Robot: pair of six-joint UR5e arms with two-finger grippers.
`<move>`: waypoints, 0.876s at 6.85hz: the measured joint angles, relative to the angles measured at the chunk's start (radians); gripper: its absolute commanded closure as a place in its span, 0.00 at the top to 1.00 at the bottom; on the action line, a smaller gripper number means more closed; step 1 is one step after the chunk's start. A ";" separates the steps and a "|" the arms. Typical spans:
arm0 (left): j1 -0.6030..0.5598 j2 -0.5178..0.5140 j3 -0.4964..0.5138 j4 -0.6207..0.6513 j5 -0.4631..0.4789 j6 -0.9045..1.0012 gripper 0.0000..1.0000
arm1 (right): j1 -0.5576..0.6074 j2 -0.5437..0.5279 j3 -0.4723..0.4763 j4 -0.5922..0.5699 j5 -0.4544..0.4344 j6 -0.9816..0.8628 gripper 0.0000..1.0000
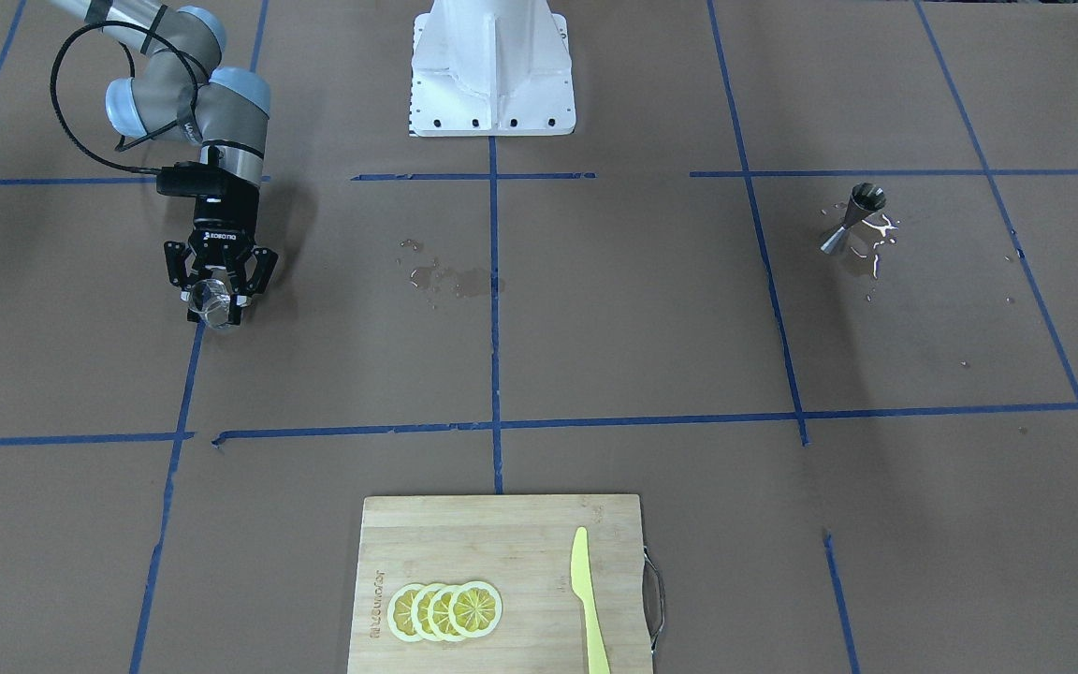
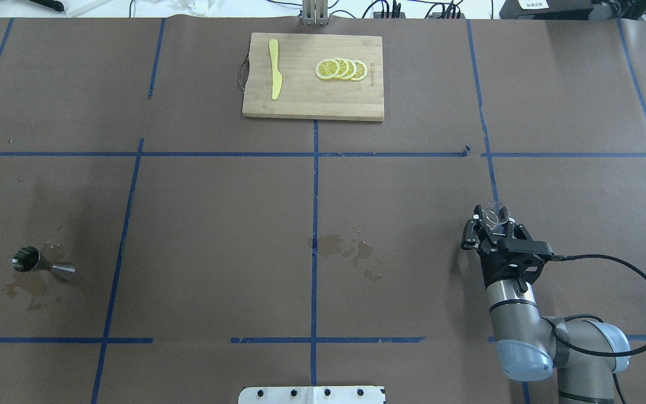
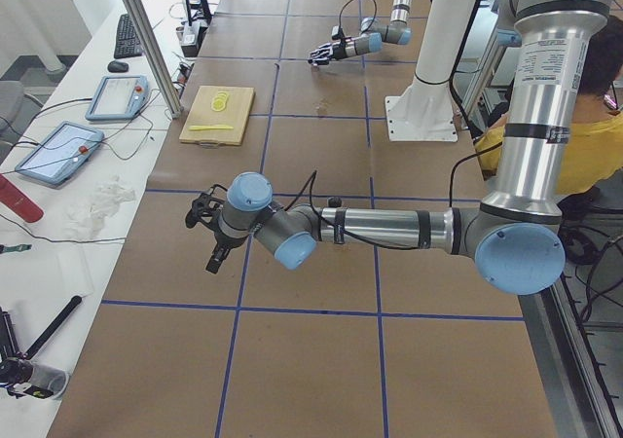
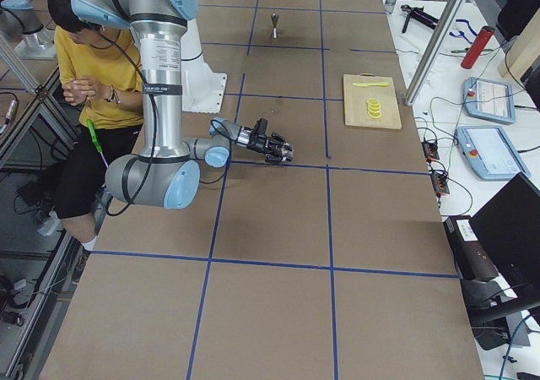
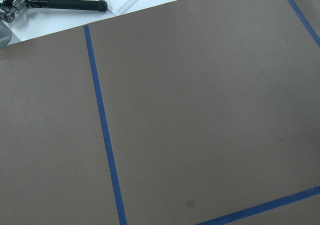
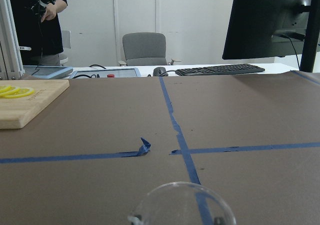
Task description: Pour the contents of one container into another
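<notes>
Right now the right gripper (image 2: 494, 221) has its fingers closed partway around the clear glass cup (image 2: 494, 213), holding it over the table (image 2: 413, 196) on the robot's right side. Well apart, the steel jigger (image 2: 42, 264) stands on the left side among wet patches (image 2: 31, 289). The left gripper (image 3: 206, 234) is open.

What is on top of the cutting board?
A yellow knife and four overlapping lemon slices lie on the cutting board. Each slice partly covers the next, so only one shows whole.
</notes>
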 measured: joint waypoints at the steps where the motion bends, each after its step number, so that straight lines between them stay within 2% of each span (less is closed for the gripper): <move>1: 0.000 0.000 -0.001 0.000 0.000 0.000 1.00 | -0.001 0.001 0.000 0.001 0.000 -0.001 1.00; 6: 0.000 0.000 0.000 -0.001 0.000 -0.001 1.00 | -0.013 0.007 0.006 0.004 -0.003 0.000 1.00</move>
